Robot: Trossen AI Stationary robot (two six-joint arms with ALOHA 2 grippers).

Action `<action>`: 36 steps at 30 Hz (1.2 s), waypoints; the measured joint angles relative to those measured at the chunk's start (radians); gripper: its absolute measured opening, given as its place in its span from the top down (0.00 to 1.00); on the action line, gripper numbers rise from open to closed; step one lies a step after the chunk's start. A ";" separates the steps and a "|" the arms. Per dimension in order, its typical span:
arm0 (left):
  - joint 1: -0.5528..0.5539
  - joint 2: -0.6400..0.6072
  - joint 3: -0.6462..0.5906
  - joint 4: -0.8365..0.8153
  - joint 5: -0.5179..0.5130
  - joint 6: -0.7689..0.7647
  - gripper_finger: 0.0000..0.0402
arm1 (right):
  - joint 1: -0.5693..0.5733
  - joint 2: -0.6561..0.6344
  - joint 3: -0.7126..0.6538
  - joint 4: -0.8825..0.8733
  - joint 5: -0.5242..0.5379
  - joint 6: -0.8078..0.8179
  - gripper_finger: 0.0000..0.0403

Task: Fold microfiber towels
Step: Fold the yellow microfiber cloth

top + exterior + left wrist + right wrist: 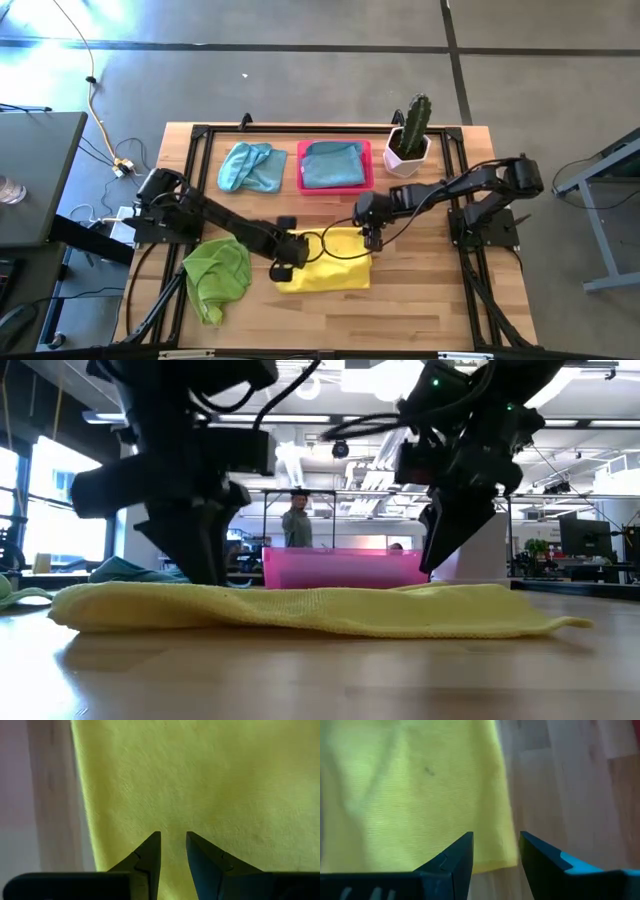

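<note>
A yellow towel (pixel 325 265) lies flat and doubled over on the table near the front middle; it also shows in the low view (pixel 320 610). My left gripper (pixel 287 262) is at its left end, pointing down, its fingers a little apart over the cloth (pixel 173 840). My right gripper (pixel 371 238) is open above the towel's far right corner (pixel 495 845). A lime green towel (pixel 216 272) lies crumpled at the front left. A light blue towel (pixel 250 166) lies at the back. Another light blue towel (pixel 333 163) lies in the pink tray (pixel 335 187). My left gripper comes down on the yellow towel's left end (pixel 205 588) from above. Its fingertips (pixel 152 845) stand a little apart with flat cloth behind them. I cannot tell whether they touch the cloth.
A cactus in a white pot (pixel 410 138) stands at the back right beside the pink tray. Black frame rails (pixel 196 160) run along the table's left, right and far sides. Bare wood (pixel 420 300) shows at the front right. A person (pixel 297 520) stands in the room beyond.
</note>
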 joint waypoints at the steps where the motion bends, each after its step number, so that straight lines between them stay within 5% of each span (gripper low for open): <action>1: -0.007 -0.012 -0.011 0.003 0.000 -0.001 0.80 | -0.005 0.000 0.000 -0.001 0.006 0.000 0.63; 9: -0.058 -0.246 -0.176 0.063 -0.150 -0.056 0.80 | -0.041 0.000 0.000 0.002 -0.002 -0.040 0.63; 14: -0.029 -0.387 -0.358 0.310 -0.201 -0.085 0.80 | -0.048 -0.001 0.000 0.026 -0.032 -0.045 0.63; 23: 0.059 -0.389 -0.423 0.402 -0.180 -0.197 0.73 | -0.047 -0.002 0.000 0.061 -0.050 -0.080 0.63; 36: 0.092 -0.358 -0.423 0.421 -0.116 -0.154 0.53 | -0.047 -0.002 0.000 0.084 -0.056 -0.078 0.63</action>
